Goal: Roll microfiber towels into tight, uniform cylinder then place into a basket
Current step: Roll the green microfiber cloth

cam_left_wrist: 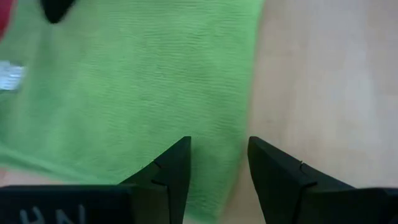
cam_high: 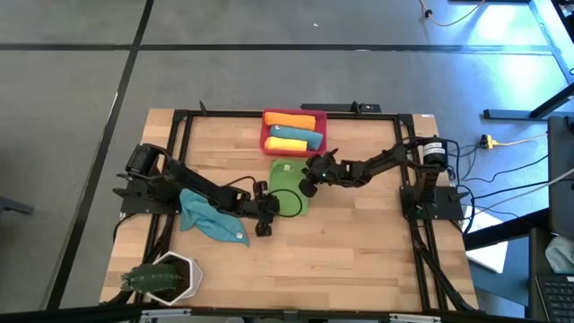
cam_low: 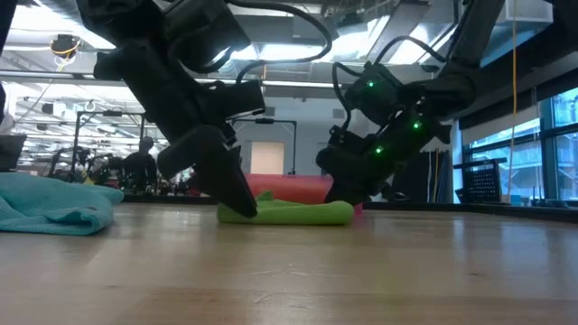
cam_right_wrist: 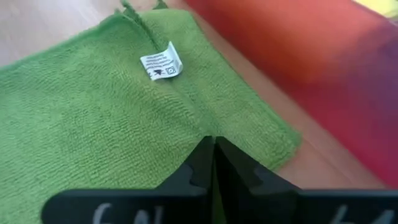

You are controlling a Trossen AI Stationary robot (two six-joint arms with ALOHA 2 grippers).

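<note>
The green towel (cam_high: 289, 186) is spread at the table's centre, at six o'clock of the basket (cam_high: 266, 136). The right gripper (cam_right_wrist: 214, 163) is pressed shut on its edge; the left gripper (cam_left_wrist: 219, 167) is held spread at its corner, the hem partly hidden.

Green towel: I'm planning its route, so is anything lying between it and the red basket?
Nothing visible. The green towel lies flat right beside the basket, bare wood between. The right gripper is shut on its basket-side edge; the left gripper is open over its opposite edge.
</note>
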